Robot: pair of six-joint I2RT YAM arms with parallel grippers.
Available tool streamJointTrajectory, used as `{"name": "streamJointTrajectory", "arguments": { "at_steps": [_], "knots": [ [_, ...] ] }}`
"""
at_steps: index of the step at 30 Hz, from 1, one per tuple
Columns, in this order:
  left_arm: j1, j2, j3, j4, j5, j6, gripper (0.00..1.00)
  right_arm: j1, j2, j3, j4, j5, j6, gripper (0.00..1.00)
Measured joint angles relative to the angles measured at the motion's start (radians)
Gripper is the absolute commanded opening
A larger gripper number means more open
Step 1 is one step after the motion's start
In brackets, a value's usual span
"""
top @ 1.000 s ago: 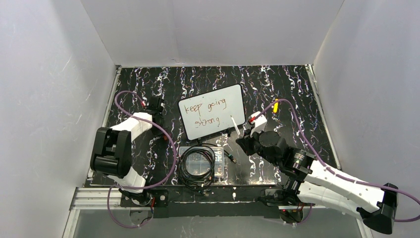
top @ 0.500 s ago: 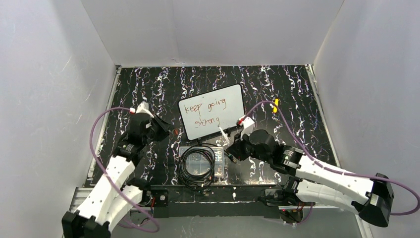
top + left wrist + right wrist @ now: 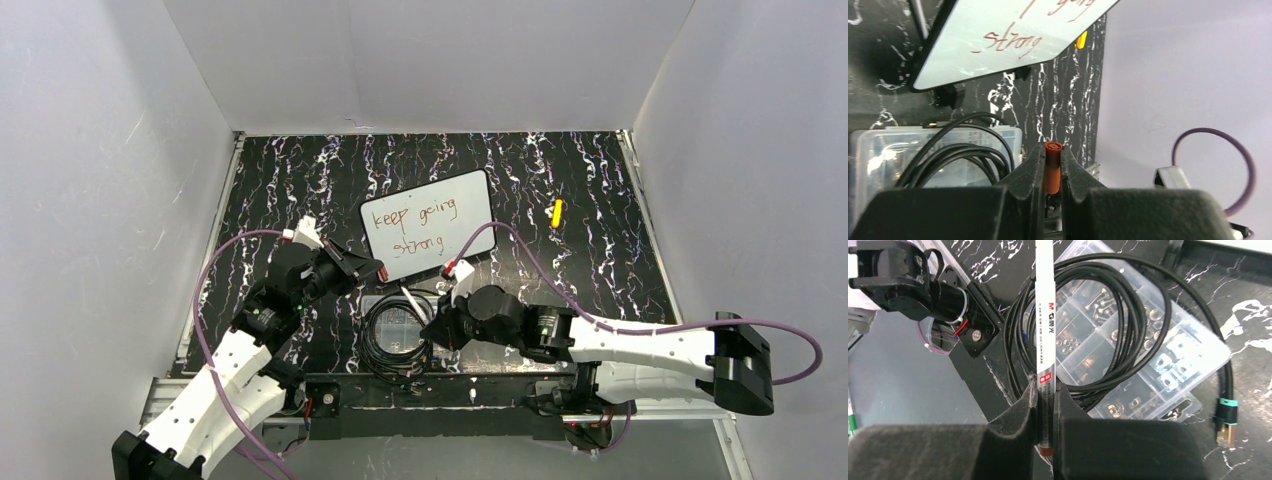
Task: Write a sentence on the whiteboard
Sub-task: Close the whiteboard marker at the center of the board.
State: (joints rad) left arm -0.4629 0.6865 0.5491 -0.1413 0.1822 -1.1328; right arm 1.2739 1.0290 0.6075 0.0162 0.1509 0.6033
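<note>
Near centre, right gripper [image 3: 1045, 390]: jaws closed on a white marker [image 3: 1045, 315], pinching it low on the barrel; a reddish-brown end shows below the fingers.
Marker: slants up and toward the far left from the grip, its free end over the clear box [image 3: 1168, 340].
Left gripper [image 3: 1052, 150]: just beyond the box's far left corner, jaws pressed together on a small reddish-brown cap [image 3: 1053, 170], which stands upright between the fingertips.
Cap and marker: near each other in the top view, with a gap between them.
Clear box: lies flat at the near middle of the table [image 3: 300, 170], its compartments holding small metal parts.
Cable [image 3: 1133, 325]: black, coiled in loops on the box lid, one plug end trailing off to the side.
Whiteboard [image 3: 475, 215]: at the centre of the table, just beyond the box, propped on small black feet and turned slightly.
Sentence [image 3: 415, 213]: "keep going" over "strong", in thin reddish-brown strokes, filling the left and middle of the board; the right part is bare white.
Yellow object [image 3: 557, 212]: small, on the table right of the whiteboard, apart from it.
Table: black with white veining, closed in by white walls on the left, right and far sides.
</note>
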Motion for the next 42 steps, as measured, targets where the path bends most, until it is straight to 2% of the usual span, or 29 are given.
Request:
{"name": "streamJointTrajectory", "arguments": {
  "at_steps": [8, 42],
  "knots": [
    [-0.036, 0.0, -0.023, 0.067, 0.016, -0.043, 0.0, 0.055, 0.079, 0.007, 0.035, 0.038, 0.028, 0.01],
    [-0.064, -0.003, -0.042, 0.092, 0.017, -0.073, 0.0, 0.068, 0.103, 0.034, 0.062, 0.086, 0.046, 0.01]
  ]
}}
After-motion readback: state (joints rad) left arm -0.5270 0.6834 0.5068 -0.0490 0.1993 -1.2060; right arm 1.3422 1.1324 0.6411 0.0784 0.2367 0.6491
